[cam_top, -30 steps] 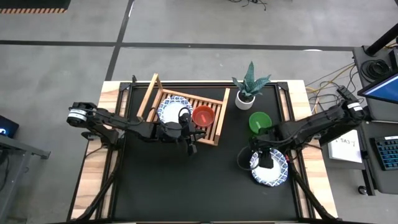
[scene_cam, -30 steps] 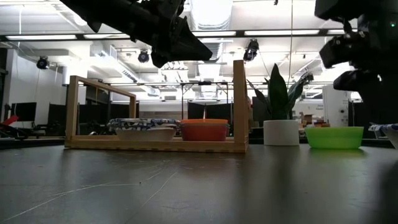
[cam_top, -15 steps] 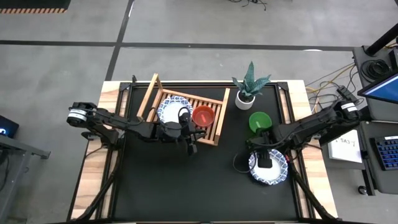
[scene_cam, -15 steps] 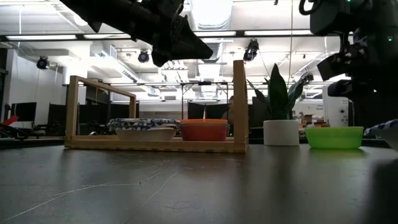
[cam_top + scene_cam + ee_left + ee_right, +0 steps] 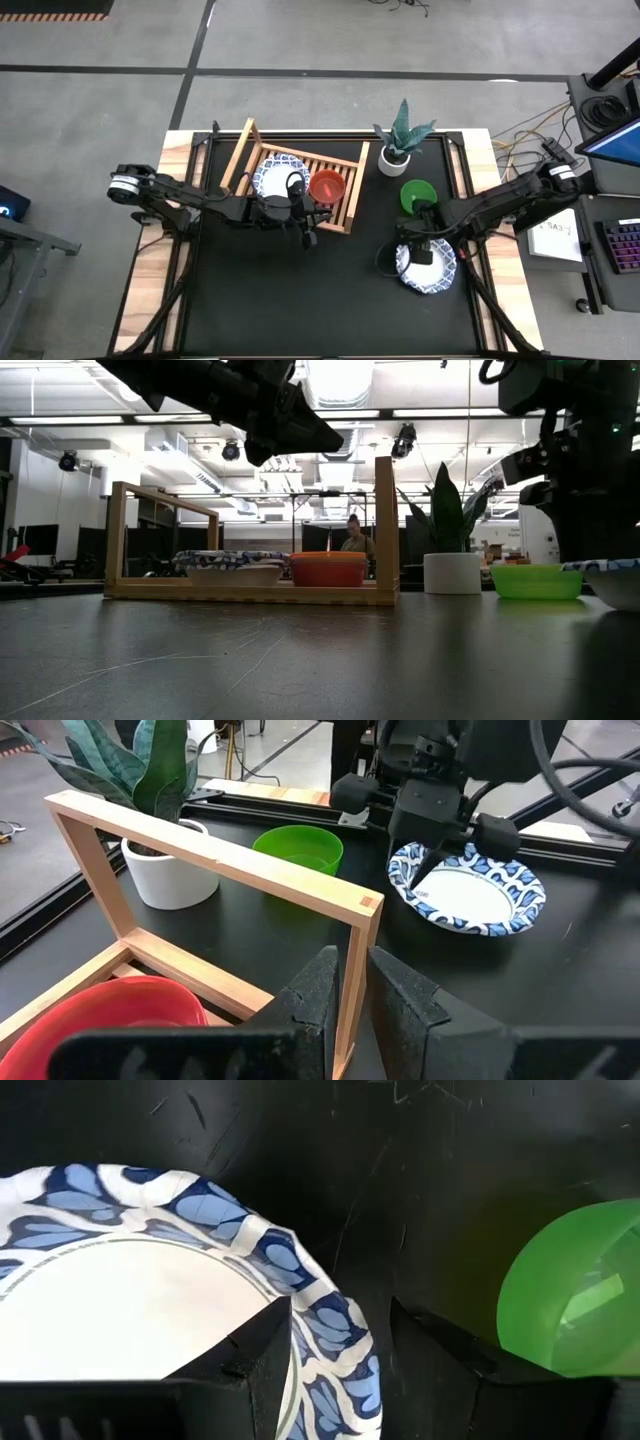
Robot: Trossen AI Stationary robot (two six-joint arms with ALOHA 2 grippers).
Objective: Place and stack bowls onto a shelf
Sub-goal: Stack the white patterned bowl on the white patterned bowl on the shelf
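Observation:
A white bowl with a blue patterned rim (image 5: 430, 270) sits on the black table at the right. My right gripper (image 5: 420, 243) points down at its far-left rim, open, with one finger inside the bowl and one outside. Farther left, the wooden shelf (image 5: 345, 205) carries another blue-rimmed bowl (image 5: 270, 178) and a red bowl (image 5: 327, 186) on its slats. A green bowl (image 5: 417, 194) rests on the table near the plant. My left gripper (image 5: 308, 236) hovers by the shelf's right end, slightly open and empty. My right gripper straddles the bowl's rim (image 5: 322, 1312) from above, pointing steeply down. The inner finger (image 5: 250, 1352) lies against the white inner wall; the outer finger (image 5: 450, 1350) stands a little clear of the rim. The bowl's base rests on the table.
A white plant pot (image 5: 396, 162) with a spiky plant stands at the far edge, between the shelf and the green bowl. The shelf's raised frame (image 5: 215, 860) stands just ahead of my left gripper. A person (image 5: 353, 536) shows far behind the table.
My right gripper has tipped more steeply downward and sunk slightly. The blue-rimmed bowl under it has shifted a little toward the table's left, and in the low view it now lies level rather than with one edge raised.

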